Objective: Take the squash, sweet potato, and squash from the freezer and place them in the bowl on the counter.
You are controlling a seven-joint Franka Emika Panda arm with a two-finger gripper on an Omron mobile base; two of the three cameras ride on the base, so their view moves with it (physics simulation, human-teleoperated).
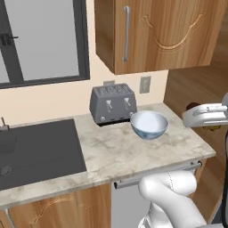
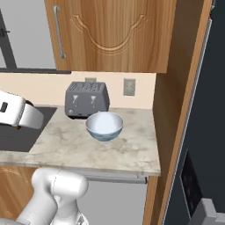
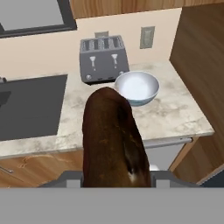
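A long dark brown sweet potato stands up from the bottom of the hand view, with my gripper shut on it; the fingertips are hidden behind it. The hand hovers in front of the counter, roughly in line with the pale blue-and-white bowl, which looks empty. From the hand, the bowl lies beyond the potato's tip on the counter. The dark freezer shows at the far right, past a wooden side panel. The squash are out of view.
A grey toaster stands against the wall just behind the bowl. A dark sink takes up the counter's left part. A brown wooden cupboard hangs above. The tall wooden panel bounds the counter on the right.
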